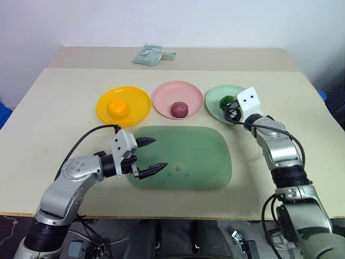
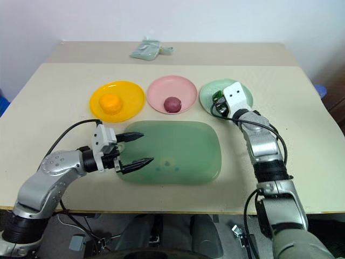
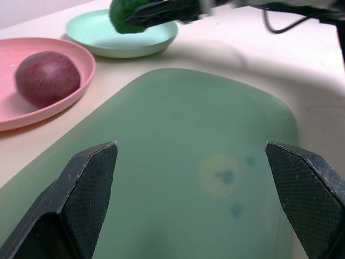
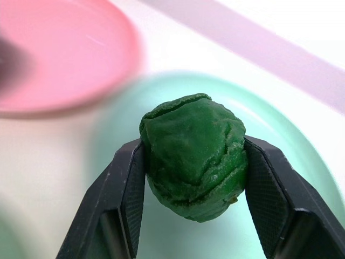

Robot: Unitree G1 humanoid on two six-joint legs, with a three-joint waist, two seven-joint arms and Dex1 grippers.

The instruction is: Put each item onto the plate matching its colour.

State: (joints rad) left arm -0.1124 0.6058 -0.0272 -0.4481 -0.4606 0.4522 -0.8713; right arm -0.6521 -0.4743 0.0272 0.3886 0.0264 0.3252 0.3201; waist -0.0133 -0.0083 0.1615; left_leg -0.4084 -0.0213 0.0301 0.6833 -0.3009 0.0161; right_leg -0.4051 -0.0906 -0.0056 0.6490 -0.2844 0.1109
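Observation:
My right gripper (image 4: 193,162) is shut on the dark green bumpy item (image 4: 194,162), holding it over the pale mint plate (image 1: 214,98); whether the item touches the plate I cannot tell. On the yellow plate (image 1: 139,102) lies the orange item (image 1: 118,108). The dark purple-red item (image 1: 179,109) rests on the pink plate (image 1: 164,96). My left gripper (image 1: 159,154) stands open and empty over the left end of the translucent green board (image 1: 197,156), pointing toward the right.
The green board fills the middle of the table in front of the three plates. A pale green cloth bundle (image 1: 151,55) lies at the far edge. Bare tabletop (image 1: 59,102) lies on the left.

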